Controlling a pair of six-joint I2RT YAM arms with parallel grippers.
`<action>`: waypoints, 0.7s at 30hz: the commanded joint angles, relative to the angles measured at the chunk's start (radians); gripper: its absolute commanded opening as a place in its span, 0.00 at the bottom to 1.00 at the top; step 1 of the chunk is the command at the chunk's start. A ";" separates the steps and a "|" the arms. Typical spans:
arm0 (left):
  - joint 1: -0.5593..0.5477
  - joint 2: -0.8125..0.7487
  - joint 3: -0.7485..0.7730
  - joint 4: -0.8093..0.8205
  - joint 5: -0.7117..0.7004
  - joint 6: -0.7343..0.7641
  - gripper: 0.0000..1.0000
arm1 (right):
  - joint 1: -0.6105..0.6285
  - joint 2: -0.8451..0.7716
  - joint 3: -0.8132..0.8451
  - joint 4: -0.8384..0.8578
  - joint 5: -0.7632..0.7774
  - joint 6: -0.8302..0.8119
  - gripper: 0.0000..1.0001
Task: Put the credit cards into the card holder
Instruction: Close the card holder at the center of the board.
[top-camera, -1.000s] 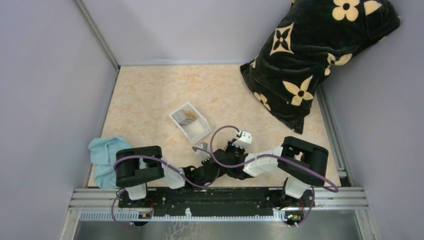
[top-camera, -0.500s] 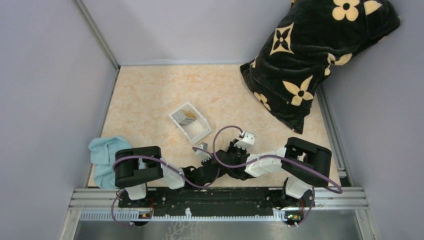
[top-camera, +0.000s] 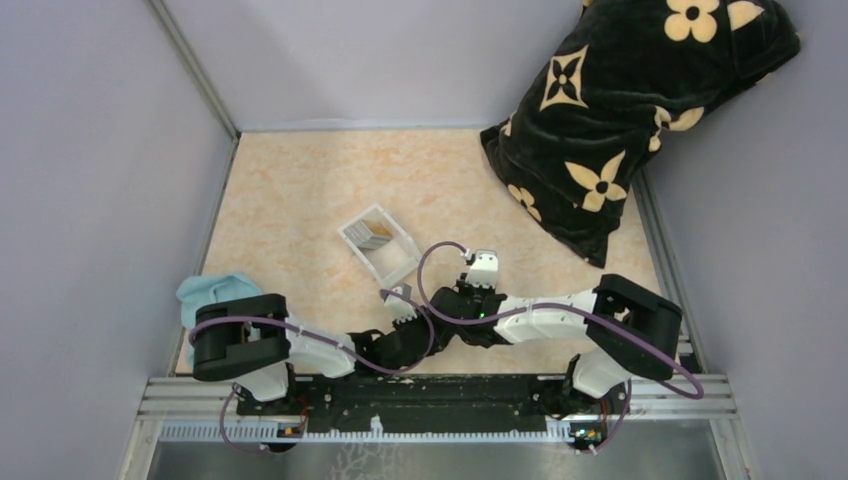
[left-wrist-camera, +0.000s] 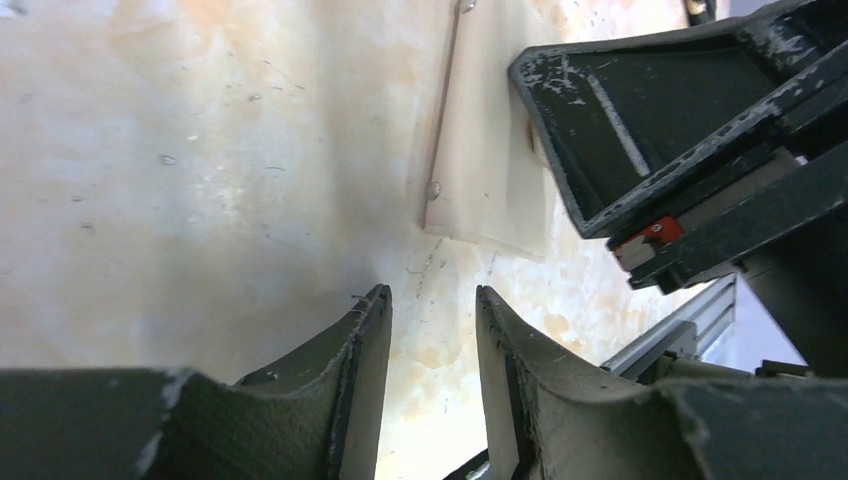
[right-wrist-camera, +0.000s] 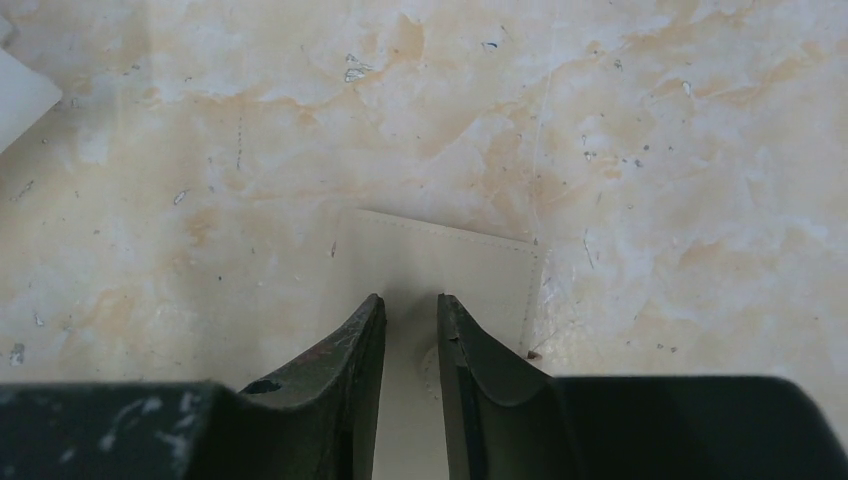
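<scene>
The card holder (right-wrist-camera: 440, 265) lies flat and shut on the marbled table, pale beige with a snap stud. My right gripper (right-wrist-camera: 410, 302) hovers right over it, open by a narrow gap, with the leather showing between the fingers. In the left wrist view the card holder (left-wrist-camera: 490, 150) lies just beyond my left gripper (left-wrist-camera: 432, 300), which is open over bare table with nothing in it. The right gripper's black finger (left-wrist-camera: 650, 130) reaches in over the holder's edge. The credit cards (top-camera: 375, 236) stand in the far end of the white tray (top-camera: 398, 268). The arms hide the holder from above.
A black pillow with tan flowers (top-camera: 630, 110) fills the back right corner. A light blue cloth (top-camera: 208, 300) lies at the left edge by the left arm's base. An aluminium rail (top-camera: 440, 395) runs along the near edge. Grey walls close in the table.
My right gripper has gone from shut to open, and its arm's elbow has swung further right. The left arm's elbow has swung left, and its jaws have widened a little.
</scene>
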 joint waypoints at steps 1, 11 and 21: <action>0.005 -0.059 -0.027 -0.182 -0.024 0.063 0.45 | -0.015 -0.048 0.068 -0.023 -0.014 -0.124 0.27; 0.036 -0.077 -0.044 -0.092 -0.091 0.230 0.56 | -0.018 -0.104 0.164 -0.108 0.018 -0.177 0.28; 0.199 -0.023 -0.083 0.193 0.197 0.437 0.56 | -0.017 -0.187 0.115 -0.281 0.035 -0.011 0.26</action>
